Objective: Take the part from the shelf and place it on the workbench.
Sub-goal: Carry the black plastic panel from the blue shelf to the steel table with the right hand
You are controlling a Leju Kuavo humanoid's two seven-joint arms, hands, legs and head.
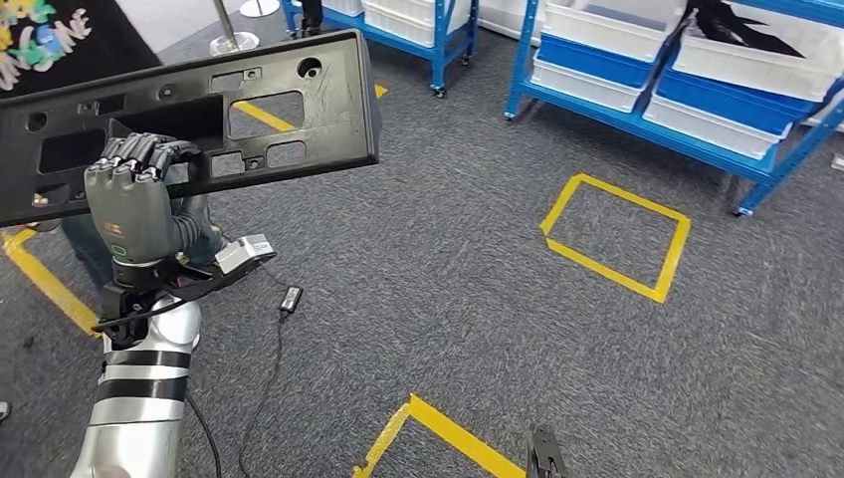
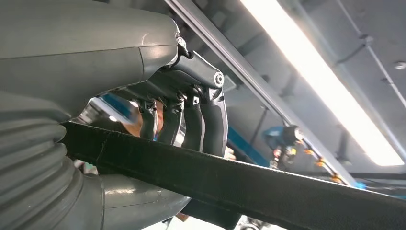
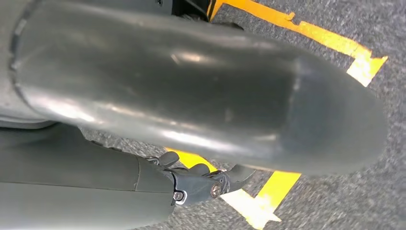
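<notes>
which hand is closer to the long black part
Left. The left hand grips the black part, fingers curled over its edge. The right hand hangs low over the floor tape, away from it.

The part (image 1: 189,115) is a long, flat black plastic panel pierced by rectangular cut-outs and round holes. It is held up in the air above the grey carpet, tilted, its right end higher than its left.

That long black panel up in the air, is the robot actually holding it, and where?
Yes. The left hand grips the black panel along its lower edge near the middle, fingers hooked over the rim. The right hand holds nothing.
</notes>
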